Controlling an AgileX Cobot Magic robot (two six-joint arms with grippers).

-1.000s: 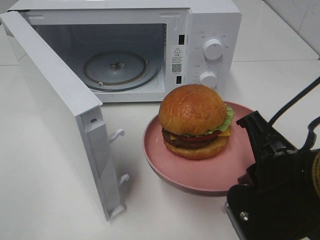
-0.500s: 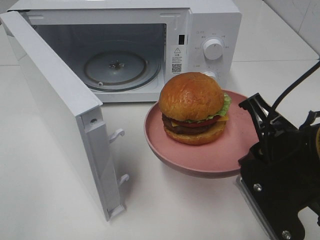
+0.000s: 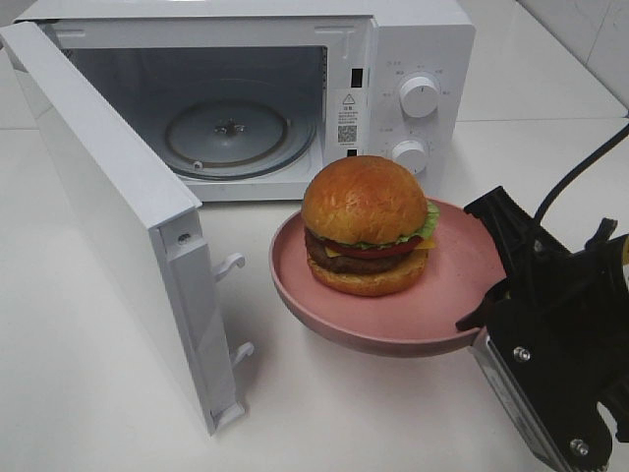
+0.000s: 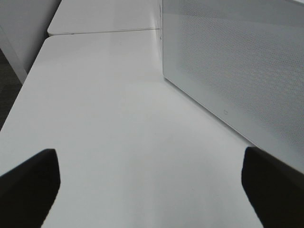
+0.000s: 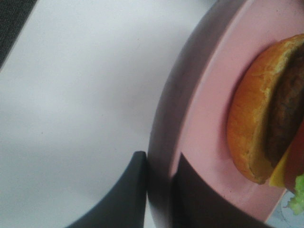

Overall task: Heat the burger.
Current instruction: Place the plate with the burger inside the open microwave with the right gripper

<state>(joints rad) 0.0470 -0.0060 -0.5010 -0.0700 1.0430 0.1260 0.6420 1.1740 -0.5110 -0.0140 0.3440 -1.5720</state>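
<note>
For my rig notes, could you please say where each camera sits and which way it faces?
Exterior high: up high, facing down on microwave, burger, pink plate; right gripper lower right.
Left wrist: along the table past the microwave door; open left gripper tips.
Right wrist: close on the pink plate rim pinched in its gripper.
Shared with exterior: burger and pink plate.

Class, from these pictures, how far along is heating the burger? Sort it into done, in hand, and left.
Done: the microwave door stands open, the turntable bare. In hand: the right hand pinches the rim of the pink plate, burger on it, not yet inside. Left: plate set inside, door shut, dial turned.
</note>
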